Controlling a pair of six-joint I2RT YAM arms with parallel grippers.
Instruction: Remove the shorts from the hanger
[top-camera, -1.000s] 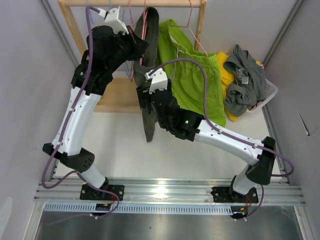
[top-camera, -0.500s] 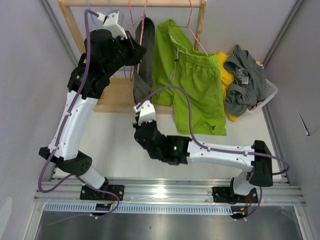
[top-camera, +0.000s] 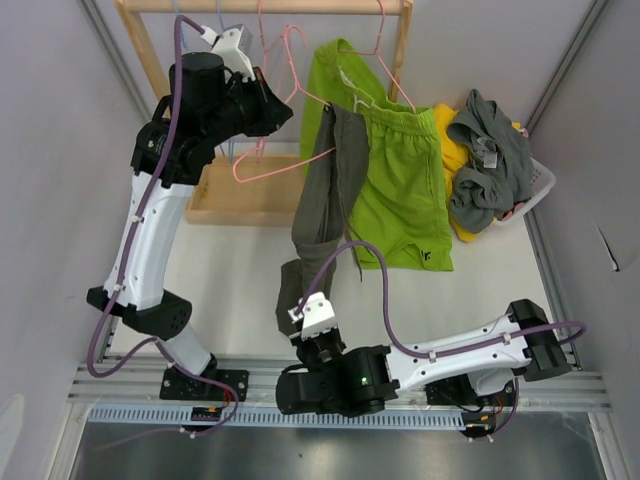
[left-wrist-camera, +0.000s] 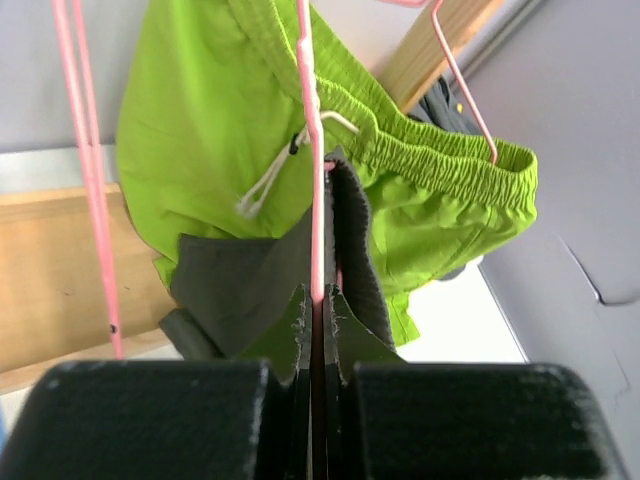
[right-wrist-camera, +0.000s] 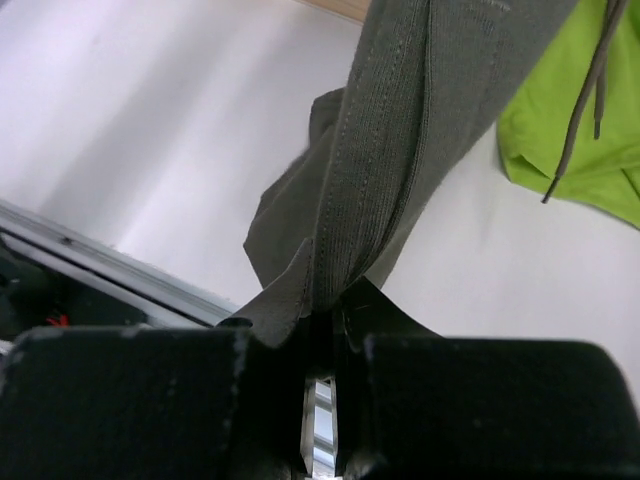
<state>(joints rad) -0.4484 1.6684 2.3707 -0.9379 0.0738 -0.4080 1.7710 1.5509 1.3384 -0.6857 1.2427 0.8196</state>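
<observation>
Shorts (top-camera: 322, 200), dark grey, lengthwise far-to-near

The dark grey shorts (top-camera: 322, 195) ran from the right fingers (top-camera: 300, 322) up to the pink hanger (top-camera: 262, 165) in the left fingers (top-camera: 281, 111).

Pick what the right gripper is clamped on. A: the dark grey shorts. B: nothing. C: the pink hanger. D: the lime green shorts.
A: the right wrist view shows the right gripper pinching the dark grey shorts; the left gripper pinches the pink hanger.
</observation>
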